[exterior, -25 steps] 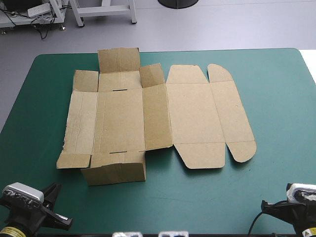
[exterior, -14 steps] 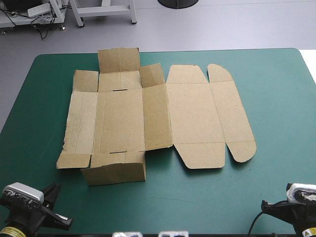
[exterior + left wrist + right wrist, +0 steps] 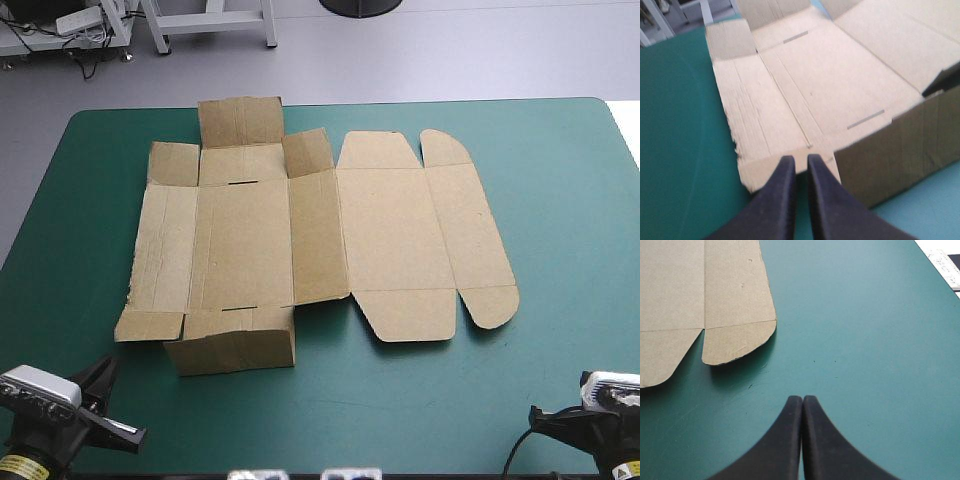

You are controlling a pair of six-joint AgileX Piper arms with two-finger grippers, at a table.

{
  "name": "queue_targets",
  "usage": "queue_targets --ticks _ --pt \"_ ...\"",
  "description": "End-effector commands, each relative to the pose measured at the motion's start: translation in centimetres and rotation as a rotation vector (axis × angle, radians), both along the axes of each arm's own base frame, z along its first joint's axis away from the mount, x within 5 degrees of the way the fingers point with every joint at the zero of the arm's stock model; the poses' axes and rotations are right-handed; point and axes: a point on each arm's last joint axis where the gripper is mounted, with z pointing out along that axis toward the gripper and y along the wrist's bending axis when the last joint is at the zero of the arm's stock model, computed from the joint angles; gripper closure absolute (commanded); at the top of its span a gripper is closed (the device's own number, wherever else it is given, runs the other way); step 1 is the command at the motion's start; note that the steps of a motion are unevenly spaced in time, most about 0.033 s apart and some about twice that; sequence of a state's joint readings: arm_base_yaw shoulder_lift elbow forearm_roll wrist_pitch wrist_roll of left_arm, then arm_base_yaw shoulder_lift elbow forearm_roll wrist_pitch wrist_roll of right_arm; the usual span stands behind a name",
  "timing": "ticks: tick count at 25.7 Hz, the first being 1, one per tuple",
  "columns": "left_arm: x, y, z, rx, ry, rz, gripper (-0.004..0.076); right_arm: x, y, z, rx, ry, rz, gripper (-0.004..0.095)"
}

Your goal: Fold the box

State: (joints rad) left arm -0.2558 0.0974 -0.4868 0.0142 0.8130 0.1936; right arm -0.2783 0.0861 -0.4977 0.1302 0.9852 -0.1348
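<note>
- The box (image 3: 320, 240) lies opened out on the teal-green cover (image 3: 560, 200). It sits left of the table's middle and reaches nearly to the far edge.
- Most of the sheet is flat. On the left half, the near flap (image 3: 232, 345) stands up a little from the cover, and the far flap (image 3: 240, 122) looks tilted up too.
- The left gripper (image 3: 796, 162) hangs at the near-left corner of the table. Its black fingers are drawn together with only a thin slit between them, and they hold nothing. Its tips point at the small corner flap (image 3: 148, 325) just left of the raised near flap, but we cannot tell whether they touch it.
- The right gripper (image 3: 802, 401) is at the near-right, over bare cover, with its fingers pressed together and empty. The box's rounded tab (image 3: 737, 340) lies ahead of it and to the left, well apart.
- We judge the board to be light and stiff. It should bend readily along its scored creases and resist bending elsewhere. The left edge looks frayed, so it may tear if pulled.
- A light sheet on a smooth cover will likely slide when pushed, so we would have one arm steady it while the other lifts.
- The best hold seems to be a free edge that is already raised. The near flap gives the fingers room to slip around it, whereas the flat panels offer no such room.
</note>
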Motion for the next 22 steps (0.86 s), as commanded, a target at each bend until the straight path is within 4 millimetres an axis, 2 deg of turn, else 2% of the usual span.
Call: queue_targets --ticks 1,4,6,9,15,19,22 --pt "0.7 -0.1 2.3 -0.04 -0.184 0.001 0.0708 0.3 -0.1 1.2 -0.016 -0.071 -0.002 0.0921" --pt "1.5 -0.1 3.5 -0.005 -0.224 0.024 0.0734 0.3 -0.1 1.2 -0.016 -0.071 -0.002 0.0921" --pt "3.1 -0.2 5.0 0.054 -0.193 0.042 0.0734 0.3 -0.1 1.2 -0.016 -0.071 -0.002 0.0921" --pt "6.9 -0.6 8.3 0.185 -0.165 0.071 0.0734 0.3 -0.1 1.2 -0.016 -0.071 -0.002 0.0921" --pt "12.9 -1.2 12.3 0.222 -0.153 0.168 0.0734 0.3 -0.1 1.2 -0.016 -0.071 -0.002 0.0921" --pt "17.7 -0.6 12.8 0.316 -0.05 0.35 0.0734 0.3 -0.1 1.2 -0.016 -0.071 -0.002 0.0921" --pt "20.9 0.3 12.4 0.388 0.03 0.461 0.0733 0.3 -0.1 1.2 -0.016 -0.071 -0.002 0.0921"
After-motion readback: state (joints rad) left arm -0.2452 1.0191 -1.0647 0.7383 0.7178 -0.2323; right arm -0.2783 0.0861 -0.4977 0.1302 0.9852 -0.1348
